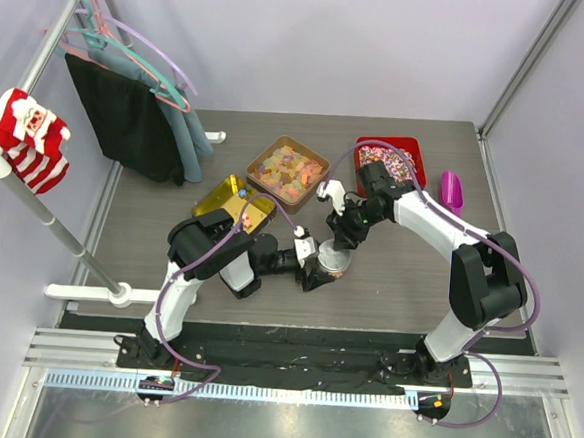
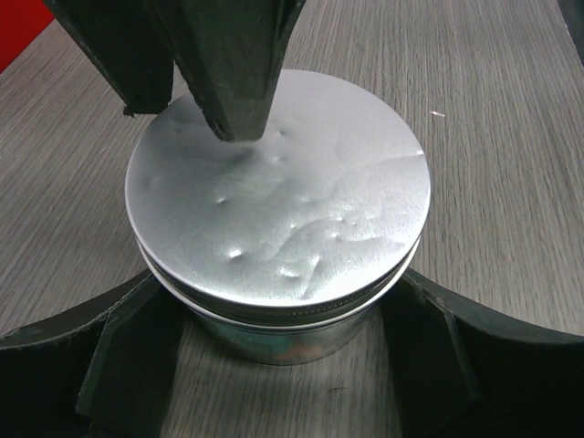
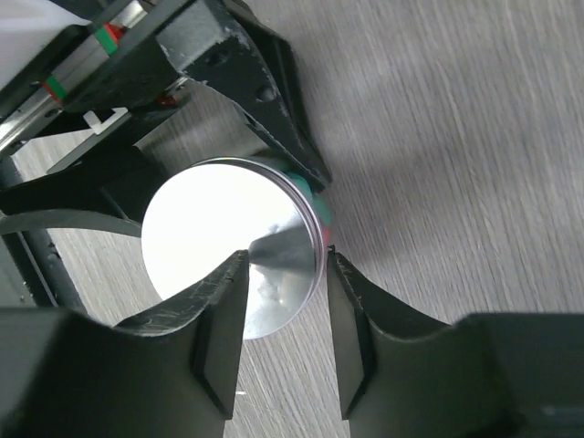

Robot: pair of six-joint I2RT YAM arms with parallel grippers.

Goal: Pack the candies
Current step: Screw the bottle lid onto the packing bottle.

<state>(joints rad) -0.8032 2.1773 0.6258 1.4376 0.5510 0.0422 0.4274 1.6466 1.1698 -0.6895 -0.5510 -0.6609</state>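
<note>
- Silver metal lid [image 2: 283, 182] sits flat on a short round jar [image 2: 274, 339] standing upright on the grey wood-grain table [image 1: 408, 277], between the two arms.
- Left gripper [image 2: 285, 315] reaches in from the left. Its jaws stand wide, one against each side of the jar's wall below the lid, clamping the jar.
- Right gripper [image 3: 286, 265] points down over the lid. Its jaws are narrow with a gap between them and nothing in that gap. In the left wrist view one fingertip [image 2: 239, 123] touches the lid's top near its far edge.
- Candies [image 1: 384, 157] lie mostly in the red tray [image 1: 413, 145] at the far right of the table and in the brown tray, well apart from both sets of jaws.
- Just under the lid's rim, the right wrist view shows a sliver of green and red inside the jar, so this lot lies between the left jaws and below the right ones.
- Near the left arm's elbow, a yellow tray [image 1: 213, 199] holds a few more bright pieces.
- Beside it, a brown tray [image 1: 259, 155] holds pale orange gummy pieces [image 1: 287, 174].
- Right of the red tray lies a purple scoop [image 1: 452, 190].
</note>
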